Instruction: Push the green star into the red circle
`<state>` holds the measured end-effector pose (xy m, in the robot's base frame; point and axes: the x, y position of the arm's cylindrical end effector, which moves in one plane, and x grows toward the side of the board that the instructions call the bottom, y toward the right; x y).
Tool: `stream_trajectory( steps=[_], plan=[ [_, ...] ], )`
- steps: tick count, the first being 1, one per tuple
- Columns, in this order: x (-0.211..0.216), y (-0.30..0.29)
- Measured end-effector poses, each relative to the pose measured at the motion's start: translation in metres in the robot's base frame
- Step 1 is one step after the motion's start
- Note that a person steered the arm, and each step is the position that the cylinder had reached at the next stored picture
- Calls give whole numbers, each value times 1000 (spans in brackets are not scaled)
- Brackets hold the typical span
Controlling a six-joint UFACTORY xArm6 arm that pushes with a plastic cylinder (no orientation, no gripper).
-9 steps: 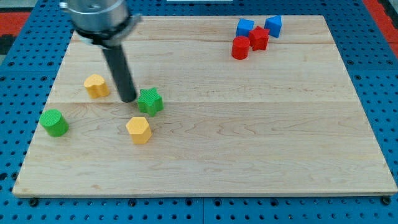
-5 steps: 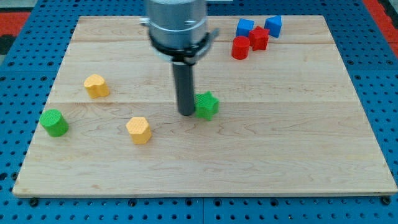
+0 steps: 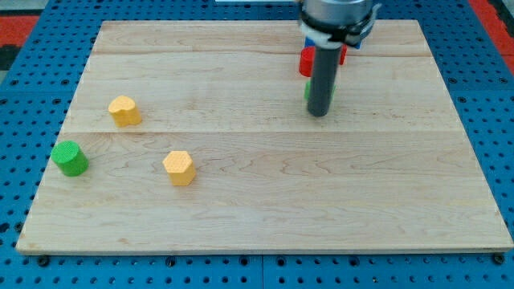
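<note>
My tip [image 3: 319, 113] sits a little right of centre on the board [image 3: 265, 217], with no claw fitted. The green star [image 3: 307, 89] is mostly hidden behind the rod, just below the red circle [image 3: 306, 61]. Open wood lies near and left.

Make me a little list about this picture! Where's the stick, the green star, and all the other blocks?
tip: view's upper right
green star: mostly hidden behind rod, only slivers show
red circle: just above star, partly hidden
yellow blocks: and, view's left
green cylinder: far left
table: wooden
</note>
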<state>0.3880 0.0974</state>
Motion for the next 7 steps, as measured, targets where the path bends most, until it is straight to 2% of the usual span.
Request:
stream_trajectory(
  steps=[1,2,4,5,6,7],
  plan=[
    [-29,4],
    [-34,4],
    [138,15],
    [187,-14],
    [223,-95],
    [230,-165]
  ],
)
